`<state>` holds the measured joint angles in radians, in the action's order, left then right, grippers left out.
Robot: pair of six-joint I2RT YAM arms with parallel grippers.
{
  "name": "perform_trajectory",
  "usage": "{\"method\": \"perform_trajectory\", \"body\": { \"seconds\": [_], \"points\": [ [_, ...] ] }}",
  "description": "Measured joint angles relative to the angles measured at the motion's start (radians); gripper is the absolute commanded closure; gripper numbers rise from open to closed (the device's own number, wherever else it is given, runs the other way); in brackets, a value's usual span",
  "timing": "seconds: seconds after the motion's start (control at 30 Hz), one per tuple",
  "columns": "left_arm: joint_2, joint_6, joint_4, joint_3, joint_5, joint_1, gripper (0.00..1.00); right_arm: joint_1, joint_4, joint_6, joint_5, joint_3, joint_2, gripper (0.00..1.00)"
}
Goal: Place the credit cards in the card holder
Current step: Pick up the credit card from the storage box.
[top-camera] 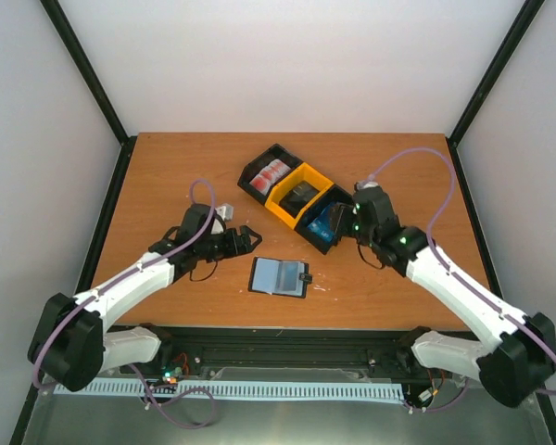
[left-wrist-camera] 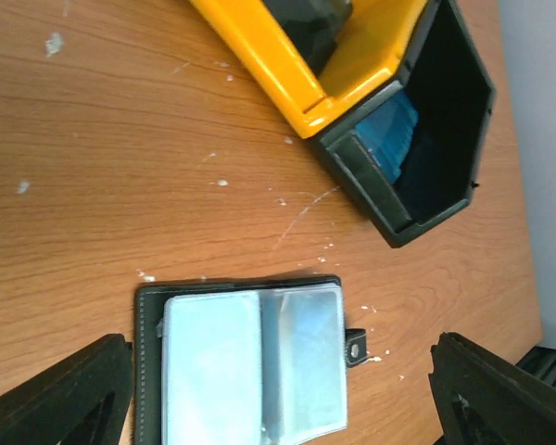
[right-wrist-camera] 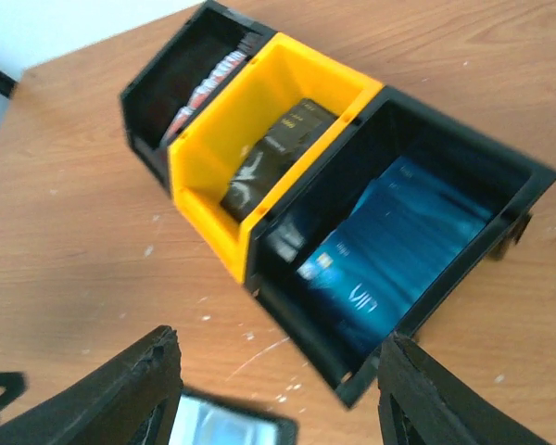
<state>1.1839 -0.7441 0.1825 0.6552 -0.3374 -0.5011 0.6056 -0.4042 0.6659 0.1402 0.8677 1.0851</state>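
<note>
The card holder (top-camera: 280, 276) lies open on the table, its grey-blue clear pockets facing up and its clasp tab at the right; it also shows in the left wrist view (left-wrist-camera: 241, 362). Blue credit cards (top-camera: 326, 222) stand in the near black bin (right-wrist-camera: 389, 250). Dark cards (right-wrist-camera: 278, 158) sit in the yellow bin, and red-and-white cards (right-wrist-camera: 208, 83) in the far black bin. My left gripper (top-camera: 244, 239) is open and empty, just left of the holder and above it. My right gripper (top-camera: 345, 225) is open and empty, hovering over the blue cards' bin.
The joined black-yellow-black bins (top-camera: 292, 209) stand diagonally at the table's middle back. The holder's corner shows at the bottom of the right wrist view (right-wrist-camera: 227, 428). Black frame posts rise at the table's back corners. White specks mark the wood.
</note>
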Motion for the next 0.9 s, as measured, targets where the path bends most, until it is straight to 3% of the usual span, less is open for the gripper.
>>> {"method": "perform_trajectory", "body": {
  "seconds": [0.23, 0.43, 0.6, 0.77, 0.9],
  "points": [
    [0.052, 0.031, 0.050, 0.060, -0.075, 0.126, 0.11, -0.078, -0.053, -0.237, -0.131, 0.241, 0.301, 0.41],
    [0.163, 0.037, 0.034, 0.130, -0.246, 0.250, 0.09, -0.090, -0.093, -0.383, -0.257, 0.531, 0.617, 0.45],
    [0.296, 0.039, 0.022, 0.189, -0.347, 0.288, 0.21, -0.095, -0.179, -0.466, -0.312, 0.780, 0.851, 0.57],
    [0.440, 0.048, 0.012, 0.273, -0.386, 0.290, 0.25, -0.097, -0.322, -0.523, -0.309, 0.996, 1.030, 0.56],
    [0.536, 0.048, -0.015, 0.339, -0.387, 0.290, 0.24, -0.098, -0.406, -0.565, -0.290, 1.056, 1.095, 0.53]
  ]
}}
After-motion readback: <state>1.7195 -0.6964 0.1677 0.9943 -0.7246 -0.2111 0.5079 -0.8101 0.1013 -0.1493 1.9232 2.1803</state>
